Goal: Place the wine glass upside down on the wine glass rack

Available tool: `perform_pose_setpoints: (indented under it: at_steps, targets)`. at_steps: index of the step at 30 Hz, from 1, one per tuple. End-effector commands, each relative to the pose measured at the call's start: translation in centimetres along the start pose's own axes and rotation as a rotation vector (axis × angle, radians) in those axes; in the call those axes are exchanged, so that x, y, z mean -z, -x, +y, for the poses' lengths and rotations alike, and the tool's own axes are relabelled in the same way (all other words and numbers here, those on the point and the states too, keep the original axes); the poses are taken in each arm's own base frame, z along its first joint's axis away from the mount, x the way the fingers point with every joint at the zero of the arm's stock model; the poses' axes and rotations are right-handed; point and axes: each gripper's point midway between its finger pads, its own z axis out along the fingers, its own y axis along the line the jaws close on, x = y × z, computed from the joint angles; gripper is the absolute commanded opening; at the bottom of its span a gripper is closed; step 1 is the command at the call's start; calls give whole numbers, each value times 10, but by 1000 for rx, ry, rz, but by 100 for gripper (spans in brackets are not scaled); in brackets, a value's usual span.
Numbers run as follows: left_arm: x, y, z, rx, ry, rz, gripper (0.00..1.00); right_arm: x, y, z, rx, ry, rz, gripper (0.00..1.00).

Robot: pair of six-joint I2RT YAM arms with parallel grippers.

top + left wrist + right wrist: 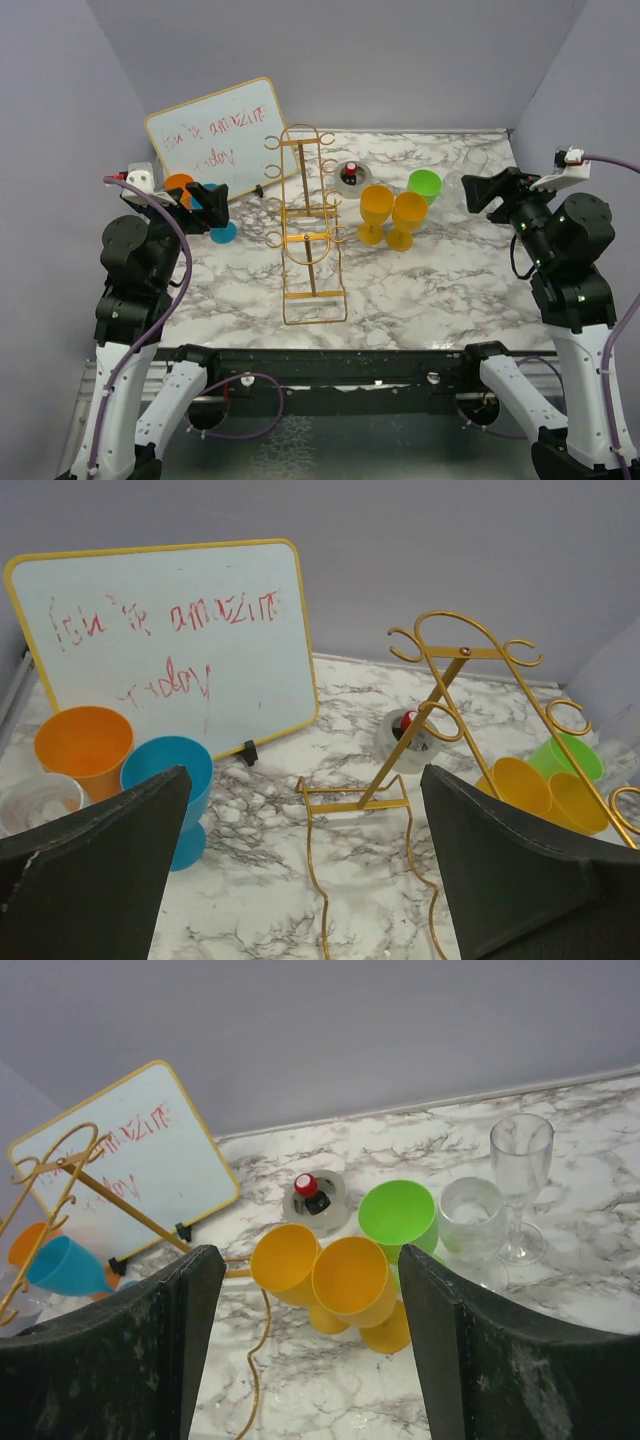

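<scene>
Wine glasses stand on the counter [450,290] in groups, all upright with mouths up and stems vertical. Two yellow wine glasses [377,208] are pressed together right of centre, with the green wine glass [424,183] just behind them. The right wrist view shows a tall clear wine glass [520,1155] and a shorter clear wine glass [470,1215] beside the green one. At the left, the orange wine glass [85,745] and blue wine glass [165,775] stand next to each other in front of the whiteboard [215,135]. Every bowl whose inside can be seen is empty. A small round dish [350,176] behind the yellow pair holds a dark object with a red top.

The wine glass rack [305,237] stands upright mid-counter between the groups. Its long axis runs front to back, its rectangular base sits flat toward the near edge, and its loop hooks stick out left and right.

The left end effector [210,195] hangs above the blue and orange glasses with its fingers spread wide, gripping nothing. The right end effector [475,192] hangs right of the green glass, also wide apart and empty.
</scene>
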Motion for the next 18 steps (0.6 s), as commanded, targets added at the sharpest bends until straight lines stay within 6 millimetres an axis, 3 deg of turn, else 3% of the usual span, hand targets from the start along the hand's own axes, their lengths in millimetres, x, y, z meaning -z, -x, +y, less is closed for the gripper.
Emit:
perform_pose_setpoints:
  at_steps: [1,5,10,13,18]
  targets:
    - [0,-3,-5,12,-30,-4,99,0,-22,1,-29,14,75,80]
    - [-1,-7,-15,14,-90,2,99,-5,-35,0,-46,21,112,87]
    - [1,-4,-32,8,-187,-7,99,-16,-61,4,-62,62,214,87]
    - [2,13,-38,14,-202,-36,99,-28,-78,2,-69,59,298,86]
    - [3,49,-51,25,-233,-99,99,-49,-107,0,-47,90,444,75]
